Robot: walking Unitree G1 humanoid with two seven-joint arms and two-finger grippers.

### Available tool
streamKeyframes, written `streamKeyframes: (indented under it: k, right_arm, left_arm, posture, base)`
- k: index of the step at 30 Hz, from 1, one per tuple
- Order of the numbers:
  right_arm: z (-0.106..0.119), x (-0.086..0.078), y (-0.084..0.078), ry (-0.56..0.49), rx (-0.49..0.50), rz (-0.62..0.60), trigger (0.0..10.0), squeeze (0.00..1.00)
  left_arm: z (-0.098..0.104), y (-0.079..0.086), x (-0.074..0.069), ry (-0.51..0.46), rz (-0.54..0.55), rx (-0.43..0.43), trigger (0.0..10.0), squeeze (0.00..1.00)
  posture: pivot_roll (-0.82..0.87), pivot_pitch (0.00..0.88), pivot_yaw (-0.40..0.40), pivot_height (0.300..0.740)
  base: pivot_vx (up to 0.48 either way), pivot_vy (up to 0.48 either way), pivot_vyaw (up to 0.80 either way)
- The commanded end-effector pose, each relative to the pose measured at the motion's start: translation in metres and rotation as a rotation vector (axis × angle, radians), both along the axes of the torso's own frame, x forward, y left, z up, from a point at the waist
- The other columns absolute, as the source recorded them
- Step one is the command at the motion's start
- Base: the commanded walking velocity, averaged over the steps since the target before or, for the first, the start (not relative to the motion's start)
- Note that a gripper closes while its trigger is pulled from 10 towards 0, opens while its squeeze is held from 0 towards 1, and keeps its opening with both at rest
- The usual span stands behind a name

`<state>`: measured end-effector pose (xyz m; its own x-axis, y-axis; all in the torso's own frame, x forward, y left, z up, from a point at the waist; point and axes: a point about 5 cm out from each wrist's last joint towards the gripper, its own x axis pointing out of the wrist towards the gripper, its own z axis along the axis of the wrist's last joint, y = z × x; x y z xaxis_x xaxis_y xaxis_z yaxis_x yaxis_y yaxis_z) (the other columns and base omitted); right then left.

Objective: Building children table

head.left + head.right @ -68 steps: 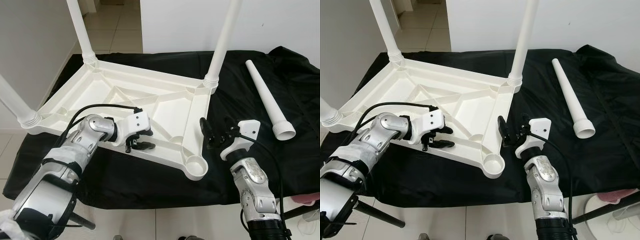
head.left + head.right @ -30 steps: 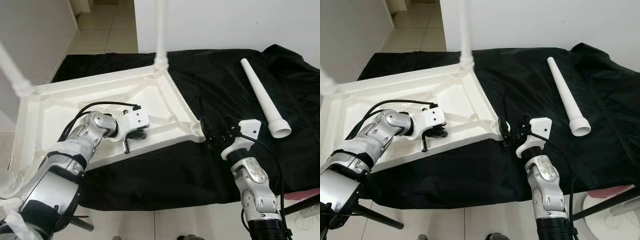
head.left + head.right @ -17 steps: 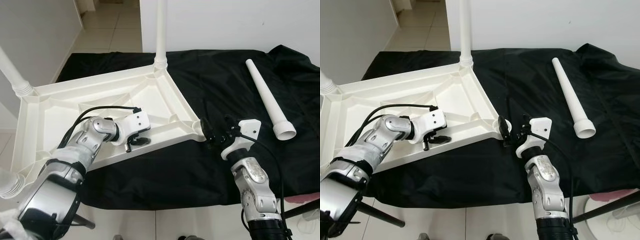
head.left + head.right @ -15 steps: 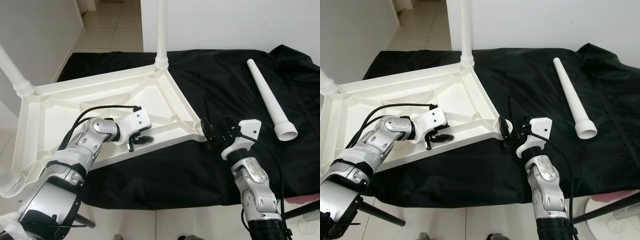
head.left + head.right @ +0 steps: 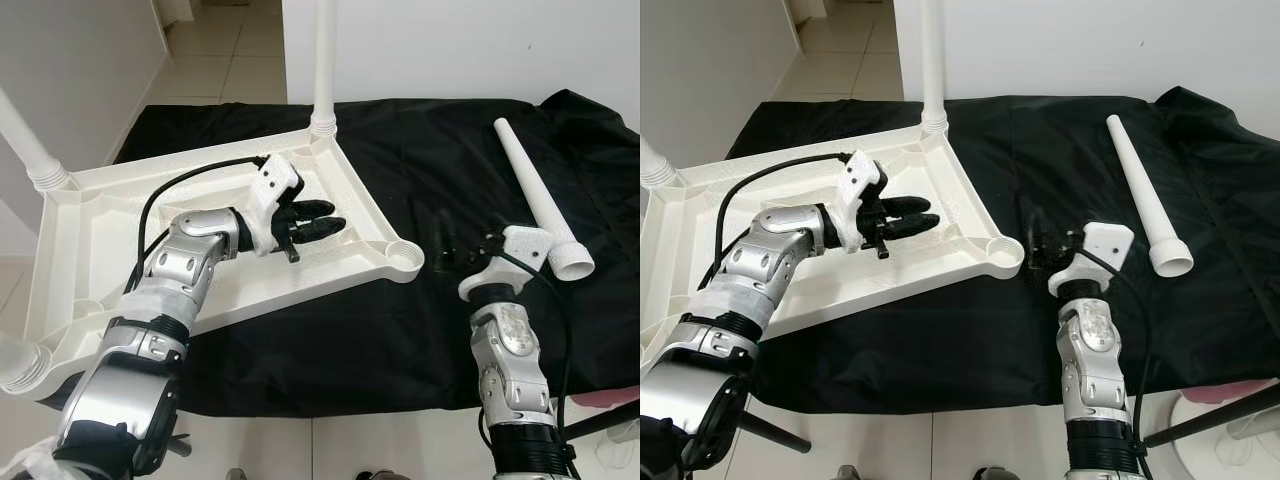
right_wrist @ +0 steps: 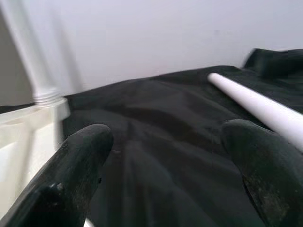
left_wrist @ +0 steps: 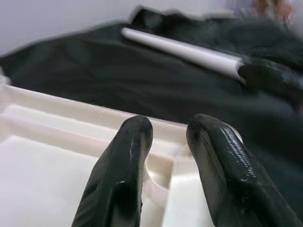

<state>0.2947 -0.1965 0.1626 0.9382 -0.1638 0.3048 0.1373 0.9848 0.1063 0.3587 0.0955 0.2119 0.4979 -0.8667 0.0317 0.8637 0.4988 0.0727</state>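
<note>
Hovering left pincer (image 5: pixel 318 218) above upturned table (image 5: pixel 90 215).

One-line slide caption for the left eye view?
Left pincer over upturned table top; right pincer open above black cloth, loose leg beyond.

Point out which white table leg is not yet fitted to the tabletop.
The loose table leg lying flat on the black cloth; the others, like the far leg, stand upright in their sockets.
</note>
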Motion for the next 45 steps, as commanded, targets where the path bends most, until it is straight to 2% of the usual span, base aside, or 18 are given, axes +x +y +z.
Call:
streamKeyframes:
  k: [1, 2, 7, 10, 11, 12, 15, 16, 23, 27, 35, 38, 45]
  right_arm:
    - [-0.001, 0.001, -0.002, 0.003, -0.002, -0.031, 10.0, 0.0]
    - [-0.004, 0.001, -0.006, 0.016, 0.002, -0.075, 10.0, 0.0]
    - [-0.01, 0.0, -0.015, 0.047, 0.011, -0.162, 10.0, 0.0]
    - [-0.024, -0.003, -0.031, 0.092, 0.094, -0.288, 10.0, 0.0]
    - [-0.024, -0.003, -0.031, 0.092, 0.094, -0.288, 10.0, 0.0]
    - [-0.028, -0.004, -0.035, 0.096, 0.132, -0.3, 10.0, 0.0]
    - [-0.028, -0.004, -0.035, 0.096, 0.132, -0.3, 10.0, 0.0]
    - [-0.032, -0.006, -0.043, 0.09, 0.19, -0.334, 10.0, 0.0]
    - [-0.04, -0.011, -0.059, 0.1, 0.253, -0.419, 10.0, 0.0]
    - [-0.042, -0.012, -0.064, 0.096, 0.264, -0.422, 10.0, 0.0]
    - [-0.039, -0.01, -0.07, 0.069, 0.271, -0.41, 10.0, 0.0]
    - [-0.028, -0.003, -0.076, 0.032, 0.249, -0.375, 10.0, 0.0]
    - [-0.019, 0.006, -0.075, 0.0, 0.248, -0.296, 10.0, 0.0]
  left_arm:
    - [-0.002, 0.002, -0.001, 0.023, 0.03, -0.029, 10.0, 0.0]
    - [-0.003, 0.002, -0.003, 0.036, 0.051, -0.066, 10.0, 0.0]
    - [-0.006, 0.0, -0.007, 0.048, 0.088, -0.123, 10.0, 0.0]
    - [-0.012, -0.016, -0.014, 0.087, 0.102, -0.203, 10.0, 0.0]
    - [-0.012, -0.016, -0.014, 0.087, 0.102, -0.203, 10.0, 0.0]
    - [-0.016, -0.024, -0.018, 0.088, 0.09, -0.197, 10.0, 0.0]
    - [-0.016, -0.024, -0.018, 0.088, 0.09, -0.197, 10.0, 0.0]
    - [-0.024, -0.039, -0.03, 0.069, 0.053, -0.153, 10.0, 0.0]
    - [-0.03, -0.055, -0.047, 0.084, -0.013, -0.117, 10.0, 0.0]
    - [-0.031, -0.062, -0.054, 0.086, -0.046, -0.099, 10.0, 0.0]
    - [-0.029, -0.064, -0.058, 0.085, -0.068, -0.086, 10.0, 0.0]
    - [-0.024, -0.065, -0.059, 0.074, -0.079, -0.076, 10.0, 0.0]
    - [-0.021, -0.065, -0.063, 0.078, -0.082, -0.066, 10.0, 0.0]
  posture:
    - [-0.04, 0.047, 0.039, 0.74]
    - [-0.04, 0.045, 0.038, 0.74]
    - [-0.04, 0.038, 0.035, 0.74]
    - [-0.04, 0.041, 0.039, 0.74]
    - [-0.04, 0.041, 0.039, 0.74]
    - [-0.04, 0.042, 0.042, 0.74]
    - [-0.04, 0.042, 0.042, 0.74]
    - [-0.05, 0.047, 0.05, 0.74]
    - [-0.04, 0.073, 0.078, 0.74]
    - [-0.04, 0.091, 0.097, 0.74]
    - [-0.03, 0.111, 0.115, 0.74]
    - [-0.02, 0.136, 0.137, 0.74]
    - [-0.01, 0.161, 0.154, 0.74]
  base:
    - [0.0, 0.0, 0.0]
    - [0.0, 0.0, 0.0]
    - [0.0, 0.0, 0.0]
    - [0.0, 0.0, 0.0]
    - [0.0, 0.0, 0.0]
    - [0.0, 0.0, 0.0]
    - [0.0, 0.0, 0.0]
    - [0.0, 0.0, 0.0]
    - [0.0, 0.0, 0.0]
    - [0.0, 0.0, 0.0]
    - [0.0, 0.0, 0.0]
    - [0.0, 0.0, 0.0]
    - [0.0, 0.0, 0.0]
